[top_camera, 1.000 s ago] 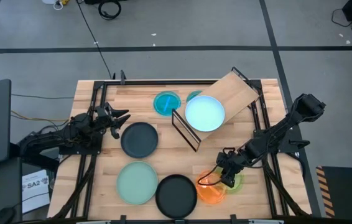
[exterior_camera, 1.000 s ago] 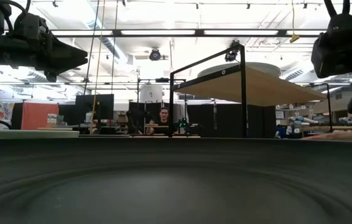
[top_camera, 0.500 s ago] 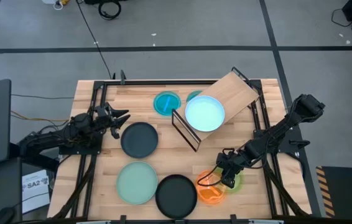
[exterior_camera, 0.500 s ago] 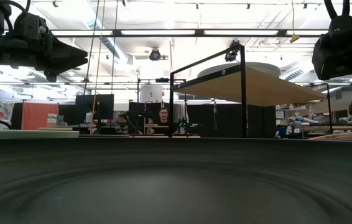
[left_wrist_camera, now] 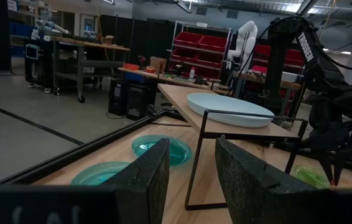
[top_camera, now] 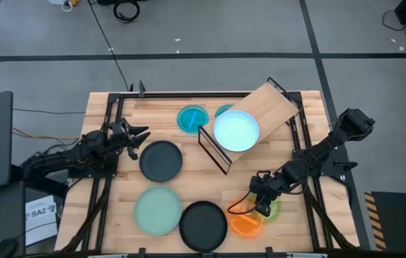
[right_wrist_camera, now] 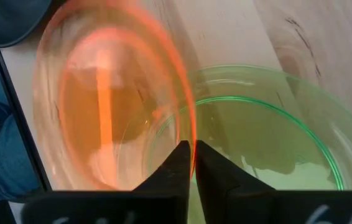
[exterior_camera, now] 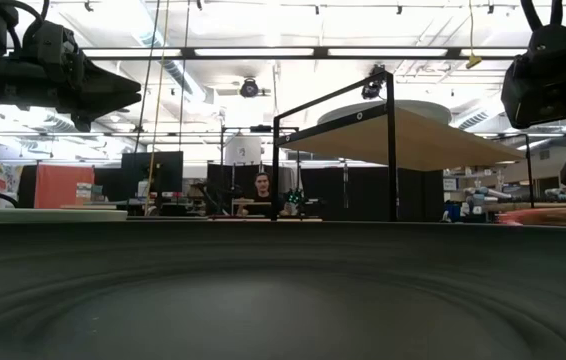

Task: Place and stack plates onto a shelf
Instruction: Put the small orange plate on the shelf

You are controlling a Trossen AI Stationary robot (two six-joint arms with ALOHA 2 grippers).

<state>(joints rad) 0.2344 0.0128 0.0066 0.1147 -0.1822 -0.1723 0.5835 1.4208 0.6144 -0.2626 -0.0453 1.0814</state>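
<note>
The orange plate (right_wrist_camera: 111, 106) sits low and right of centre in the high view, its rim overlapping the lime green plate (right_wrist_camera: 269, 149). The right gripper (right_wrist_camera: 191, 163) has its fingers (right_wrist_camera: 175, 167) pinched onto that orange rim. A second ago those fingers stood apart around the rim; now they have closed on it, and the plate's edge looks slightly raised off the table (top_camera: 189, 197).

The left gripper (top_camera: 144, 137) hovers at mid-left over the table, fingers (left_wrist_camera: 148, 177) parted and holding nothing, unchanged from before.

Counted in the high view: one light blue plate (top_camera: 236, 130) on the shelf (top_camera: 271, 107) at upper centre, two small teal plates, one (top_camera: 192, 119) left of the shelf and one (top_camera: 222, 110) partly hidden behind it, two black plates (top_camera: 161, 160) (top_camera: 204, 225), one mint green plate (top_camera: 158, 210), one orange, one lime green.
</note>
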